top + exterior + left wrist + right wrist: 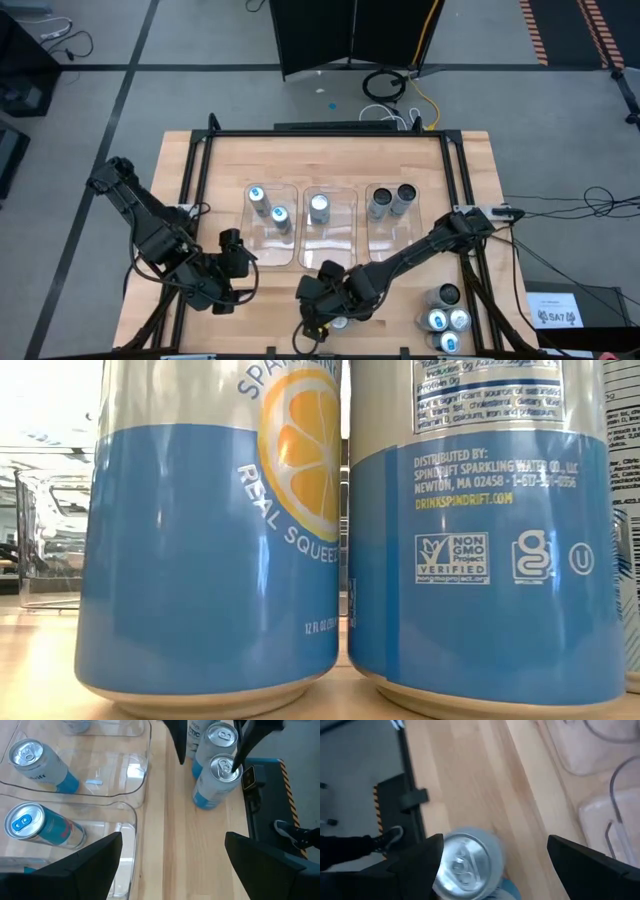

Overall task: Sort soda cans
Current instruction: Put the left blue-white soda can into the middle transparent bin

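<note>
The soda cans stand upright, long axes vertical and tops up: 2 in the left tray (270,236), 1 silver-topped can (319,208) in the middle tray, 2 in the right tray, and 4 clustered at the table's (470,180) front right corner. The right gripper (331,308) hovers wide open over another upright can (465,860) at the front edge, gripping nothing. The left gripper (236,268), also wide open and empty, waits beside the left tray.

You have bare wood on the table (470,160) along its far edge and down its left side; three clear trays (320,228) fill the middle, with upright soda cans (392,200) inside; a can cluster (445,318) blocks the near right corner; the right gripper (322,300) and left gripper (235,268), both open, crowd the near edge.
</note>
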